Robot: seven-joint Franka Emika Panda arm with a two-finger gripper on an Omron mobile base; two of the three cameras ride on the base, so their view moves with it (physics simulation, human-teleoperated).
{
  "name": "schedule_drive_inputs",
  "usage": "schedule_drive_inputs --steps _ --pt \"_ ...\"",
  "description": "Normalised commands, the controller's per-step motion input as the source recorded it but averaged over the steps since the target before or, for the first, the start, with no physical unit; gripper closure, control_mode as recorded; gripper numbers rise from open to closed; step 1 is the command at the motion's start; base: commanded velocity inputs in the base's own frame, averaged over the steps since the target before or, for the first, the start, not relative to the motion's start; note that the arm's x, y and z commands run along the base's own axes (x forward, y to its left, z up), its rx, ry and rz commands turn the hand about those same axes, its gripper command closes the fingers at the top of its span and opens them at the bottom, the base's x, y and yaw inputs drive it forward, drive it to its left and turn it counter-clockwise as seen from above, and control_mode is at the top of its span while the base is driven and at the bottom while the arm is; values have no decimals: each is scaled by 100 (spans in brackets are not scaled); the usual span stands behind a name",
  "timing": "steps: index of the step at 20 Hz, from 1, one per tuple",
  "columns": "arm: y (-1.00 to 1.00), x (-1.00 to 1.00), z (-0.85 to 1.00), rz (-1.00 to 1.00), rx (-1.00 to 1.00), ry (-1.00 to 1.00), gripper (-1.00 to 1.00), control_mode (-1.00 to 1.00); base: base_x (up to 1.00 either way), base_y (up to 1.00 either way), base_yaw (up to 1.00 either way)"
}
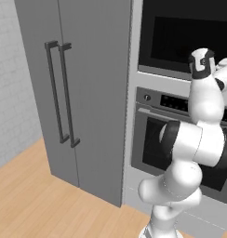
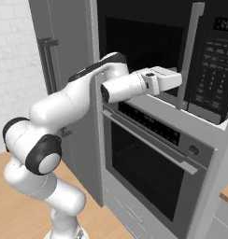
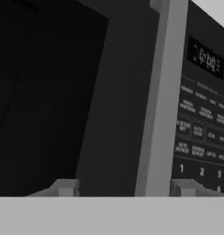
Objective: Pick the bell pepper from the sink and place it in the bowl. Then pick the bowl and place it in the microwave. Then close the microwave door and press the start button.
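The arm reaches up to the microwave [image 2: 181, 56], which is built in above the oven [image 2: 153, 163]. In the right base view the white hand [image 2: 165, 79] lies level at the lower edge of the microwave front, pointing toward three o'clock, just in front of the grey upright strip at the edge of the microwave door [image 2: 188, 56].

In the hand view, that grey door strip [image 3: 159, 101] runs from twelve to six o'clock through the middle, with the dark window [image 3: 49, 101] on the nine o'clock side and the button panel [image 3: 203, 133] with its lit display on the three o'clock side. The tool [image 3: 123, 189] shows two fingertips at six o'clock: one [image 3: 64, 188] sits below the dark window, the other [image 3: 183, 188] below the numbered keys. The door strip stands between them. The fingertips stand apart with nothing pinched between them, though whether the jaws are fully released cannot be told.

In the left base view the arm rises in front of the oven, beside a tall grey cabinet [image 1: 87, 93] with two long bar handles [image 1: 59, 93]. The floor [image 1: 36, 200] is pale wood.
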Motion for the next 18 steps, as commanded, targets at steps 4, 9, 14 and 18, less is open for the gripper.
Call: schedule_drive_inputs --steps 4,9,14,18 --pt "0 30 1 -40 0 -14 -100 -100 0 0 0" --pt "1 -32 32 -28 3 -16 -100 -100 0 0 0" --pt "31 -69 54 -12 2 -22 -100 -100 0 0 0" --pt "73 -98 34 -1 3 -14 -100 -100 0 0 0"
